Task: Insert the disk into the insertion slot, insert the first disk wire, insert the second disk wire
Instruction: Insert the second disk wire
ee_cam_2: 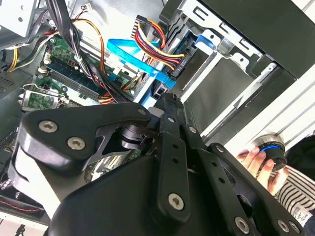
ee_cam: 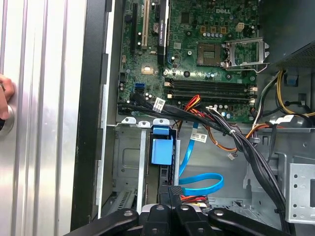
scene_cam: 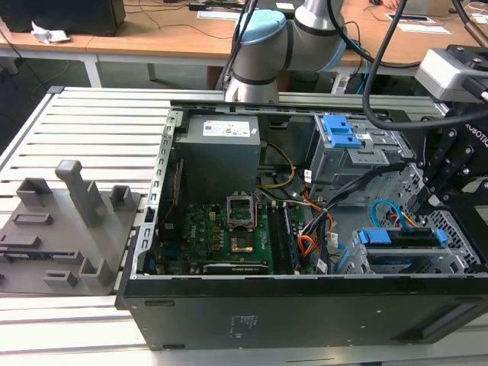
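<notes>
The disk (scene_cam: 402, 238), framed by its blue caddy, lies in the insertion slot (scene_cam: 415, 263), the low perforated cage at the exterior view's lower right. The red-and-yellow first disk wire (ee_cam_2: 155, 42) runs into a plug at the disk's end. The light blue second disk wire (ee_cam: 202, 184) loops back to the disk's end. The gripper (scene_cam: 425, 202) hangs just above the disk, its fingers pressed together.
A taller grey cage with a blue clip (scene_cam: 343, 133) stands behind the slot. A thick black cable bundle (ee_cam: 246, 147) crosses beside the motherboard (scene_cam: 221, 229). A person's hand (ee_cam_2: 253, 160) rests on a blue-lit knob (ee_cam_2: 273, 147) outside the case. Grey fixtures (scene_cam: 69, 221) sit at the exterior view's left.
</notes>
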You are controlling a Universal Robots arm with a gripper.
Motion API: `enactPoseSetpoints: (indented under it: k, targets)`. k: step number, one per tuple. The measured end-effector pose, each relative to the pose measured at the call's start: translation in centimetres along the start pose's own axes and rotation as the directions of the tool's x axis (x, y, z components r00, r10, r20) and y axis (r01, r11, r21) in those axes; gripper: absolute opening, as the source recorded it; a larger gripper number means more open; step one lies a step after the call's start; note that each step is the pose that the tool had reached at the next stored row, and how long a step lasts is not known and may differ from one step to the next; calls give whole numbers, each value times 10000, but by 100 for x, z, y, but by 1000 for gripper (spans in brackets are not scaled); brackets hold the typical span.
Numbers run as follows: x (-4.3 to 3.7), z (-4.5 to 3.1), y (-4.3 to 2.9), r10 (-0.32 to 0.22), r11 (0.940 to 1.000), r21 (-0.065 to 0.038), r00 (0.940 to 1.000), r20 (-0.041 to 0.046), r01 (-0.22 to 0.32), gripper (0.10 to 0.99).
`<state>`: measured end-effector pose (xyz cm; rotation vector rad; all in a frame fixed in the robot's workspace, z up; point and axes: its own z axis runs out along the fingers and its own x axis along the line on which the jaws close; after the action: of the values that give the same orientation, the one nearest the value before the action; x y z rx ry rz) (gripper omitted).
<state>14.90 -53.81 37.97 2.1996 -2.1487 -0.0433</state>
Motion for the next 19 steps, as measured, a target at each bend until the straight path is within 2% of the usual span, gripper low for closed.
enactPoseSetpoints:
  k: [6, 10, 14, 16, 19]
  targets:
    - [0, -1, 0, 0, 10000, 0, 10000, -3, 0, 106]
    - [3, 31, -2, 0, 10000, 0, 10000, -1, 0, 106]
    - [43, 54, 1, 0, 10000, 0, 10000, 5, 0, 106]
    - [97, 63, 49, -4, 10000, 2, 10000, 68, 4, 106]
    - [101, 66, 78, -7, 10000, 3, 9999, 109, 7, 106]
